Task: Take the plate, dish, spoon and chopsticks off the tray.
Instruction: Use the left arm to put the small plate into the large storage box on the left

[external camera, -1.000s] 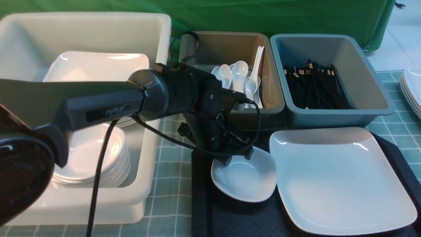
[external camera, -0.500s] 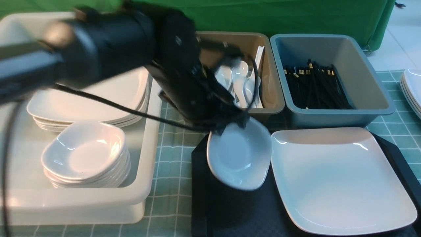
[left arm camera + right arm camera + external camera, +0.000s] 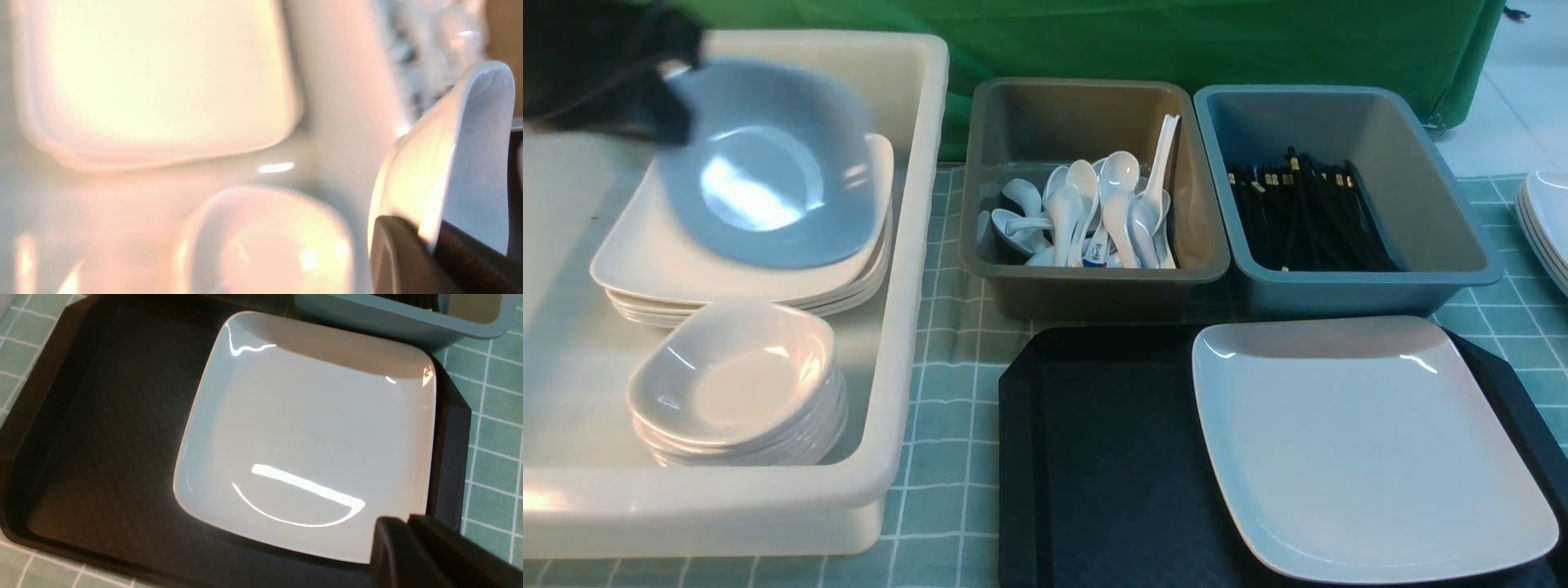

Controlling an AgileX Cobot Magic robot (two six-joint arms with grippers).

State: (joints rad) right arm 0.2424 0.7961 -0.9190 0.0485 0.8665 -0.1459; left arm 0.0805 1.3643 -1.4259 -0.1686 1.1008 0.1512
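Note:
My left gripper [image 3: 670, 118] is shut on the rim of a small deep white dish [image 3: 768, 163] and holds it tilted in the air over the stacked plates in the white tub [image 3: 907, 343]. The left wrist view shows the jaws [image 3: 429, 241] pinching the dish rim [image 3: 470, 155]. The large square white plate [image 3: 1364, 441] lies on the right half of the black tray [image 3: 1094, 457]. My right gripper [image 3: 408, 520] is shut and empty, above the plate's [image 3: 302, 428] corner on the tray [image 3: 102, 437]. No spoon or chopsticks show on the tray.
The white tub holds a stack of large plates [image 3: 645, 269] and a stack of small dishes [image 3: 735, 392]. A brown tub of white spoons [image 3: 1094, 212] and a blue-grey tub of black chopsticks [image 3: 1307, 212] stand behind the tray. More plates [image 3: 1547, 220] sit at the far right.
My left gripper has lifted the small dish off the tray and swung it up and left over the white tub. The tray's left half is now bare.

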